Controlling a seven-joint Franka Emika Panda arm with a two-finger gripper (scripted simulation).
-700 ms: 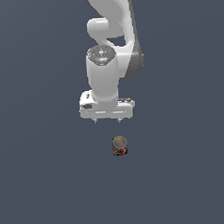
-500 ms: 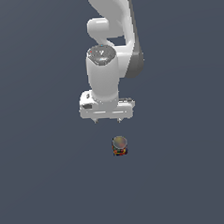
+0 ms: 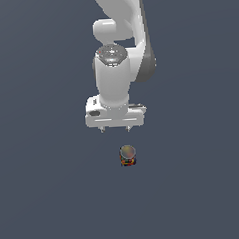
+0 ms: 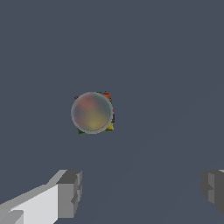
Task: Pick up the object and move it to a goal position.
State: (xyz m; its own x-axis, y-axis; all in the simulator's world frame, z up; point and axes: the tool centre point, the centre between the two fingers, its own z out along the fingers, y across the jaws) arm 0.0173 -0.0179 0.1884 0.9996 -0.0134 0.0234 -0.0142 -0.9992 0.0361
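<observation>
Above the small grey-topped, red-and-yellow-labelled can (image 3: pixel 127 155), our white gripper (image 3: pixel 115 129) has shifted slightly right, fingers (image 4: pixel 69 194) apart; descent not begun

Flat, even, rather dim simulator light, without clear shadows or glare. Soft and low in detail; blurry label on the can (image 3: pixel 127 156)
</observation>
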